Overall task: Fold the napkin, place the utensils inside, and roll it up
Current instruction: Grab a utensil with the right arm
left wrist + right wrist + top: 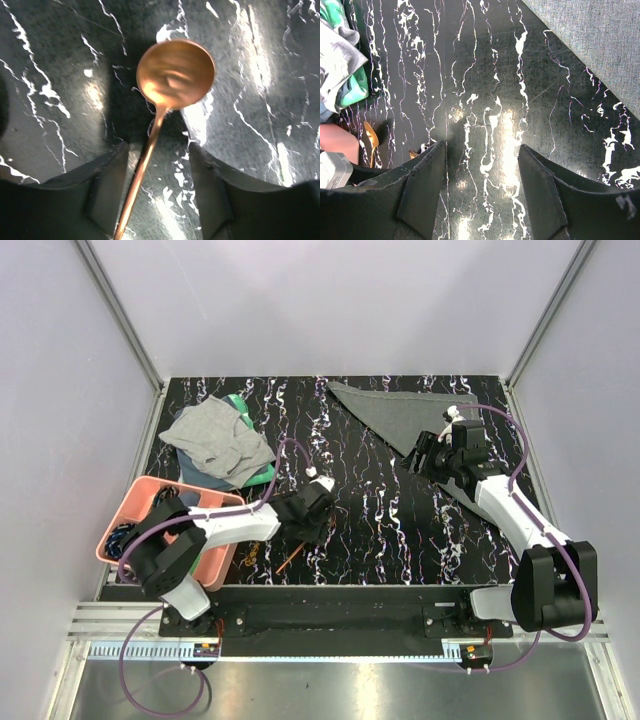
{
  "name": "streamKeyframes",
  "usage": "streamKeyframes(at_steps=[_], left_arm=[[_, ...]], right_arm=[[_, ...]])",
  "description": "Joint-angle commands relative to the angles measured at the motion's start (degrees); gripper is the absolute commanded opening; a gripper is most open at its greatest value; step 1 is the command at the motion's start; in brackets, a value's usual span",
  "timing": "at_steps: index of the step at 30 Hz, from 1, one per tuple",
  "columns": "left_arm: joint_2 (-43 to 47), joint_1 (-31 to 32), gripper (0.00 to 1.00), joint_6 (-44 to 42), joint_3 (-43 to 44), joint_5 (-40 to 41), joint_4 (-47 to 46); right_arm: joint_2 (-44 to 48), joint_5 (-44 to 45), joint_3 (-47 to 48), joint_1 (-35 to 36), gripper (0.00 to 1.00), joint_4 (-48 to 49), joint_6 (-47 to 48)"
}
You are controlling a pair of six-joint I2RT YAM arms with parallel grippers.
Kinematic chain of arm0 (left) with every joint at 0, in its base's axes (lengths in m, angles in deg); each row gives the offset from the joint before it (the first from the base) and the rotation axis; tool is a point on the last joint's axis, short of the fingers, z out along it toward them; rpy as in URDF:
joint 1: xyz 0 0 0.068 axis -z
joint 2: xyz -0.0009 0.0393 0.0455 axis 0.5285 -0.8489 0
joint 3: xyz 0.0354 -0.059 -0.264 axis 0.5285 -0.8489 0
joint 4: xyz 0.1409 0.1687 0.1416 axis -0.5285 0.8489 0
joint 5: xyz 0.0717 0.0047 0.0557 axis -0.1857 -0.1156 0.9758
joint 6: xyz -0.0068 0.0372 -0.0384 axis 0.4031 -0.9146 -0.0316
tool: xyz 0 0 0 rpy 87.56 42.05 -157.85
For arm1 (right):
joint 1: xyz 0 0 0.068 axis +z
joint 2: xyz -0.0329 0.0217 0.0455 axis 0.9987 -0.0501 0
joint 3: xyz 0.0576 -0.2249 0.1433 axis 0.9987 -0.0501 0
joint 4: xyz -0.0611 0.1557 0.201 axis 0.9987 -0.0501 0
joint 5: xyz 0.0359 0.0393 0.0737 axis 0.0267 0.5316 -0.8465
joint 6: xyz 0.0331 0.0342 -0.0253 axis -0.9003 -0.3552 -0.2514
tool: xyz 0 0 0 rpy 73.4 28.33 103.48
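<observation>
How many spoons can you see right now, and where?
2. The copper spoon lies on the table between the left end effector's open fingers. The gold spoon shows only partly, at the right wrist view's left edge, below the piled cloths.

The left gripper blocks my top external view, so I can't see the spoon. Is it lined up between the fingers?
Observer: Yes. The left wrist camera shows the copper spoon lying with its handle between the fingers of the left gripper, bowl beyond the tips.
Operator: Closed on it?
Observer: No. The jaws stand wide apart, not pinching the handle.
Operator: And the right gripper?
Observer: The right gripper is open, holding nothing; its camera shows bare table below it, with the napkin off to one side.
</observation>
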Motion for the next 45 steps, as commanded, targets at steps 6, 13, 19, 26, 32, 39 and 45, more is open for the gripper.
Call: streamKeyframes(at_steps=[6, 13, 19, 26, 32, 39, 45], left_arm=[[-8.0, 0.3, 0.37, -2.0, 6.1, 4.7, 0.4], [-11.4, -1.5, 0.23, -1.2, 10.1, 5.6, 0.1], [-12.6, -5.9, 0.17, 0.9, 12.0, 4.5, -1.3], [-14.1, -12.7, 0.17, 2.2, 13.4, 0.3, -3.8], [-12.4, -14.3, 0.58, 1.9, 15.4, -3.7, -5.1], [2.3, -18.0, 0.97, -0.9, 16.4, -10.4, -0.2], [23.0, -28.9, 0.99, -6.7, 12.0, -15.8, 9.4]], right_arm=[[1.8, -1.1, 0.6, 0.6, 0.68, 1.0, -0.5], [1.9, -1.0, 0.9, 0.6, 0.68, 1.0, -0.3], [1.7, -0.8, 1.2, 0.6, 0.68, 0.9, -0.4], [1.0, -0.8, 0.2, 1.1, 0.68, 0.8, -0.7], [-0.6, 1.3, -1.1, 5.7, 0.67, 0.8, -2.2], [-1.9, 6.2, 0.8, 14.0, 0.65, 0.7, -4.5], [-8.3, 12.4, 6.8, 23.9, 0.61, -2.2, -7.3]])
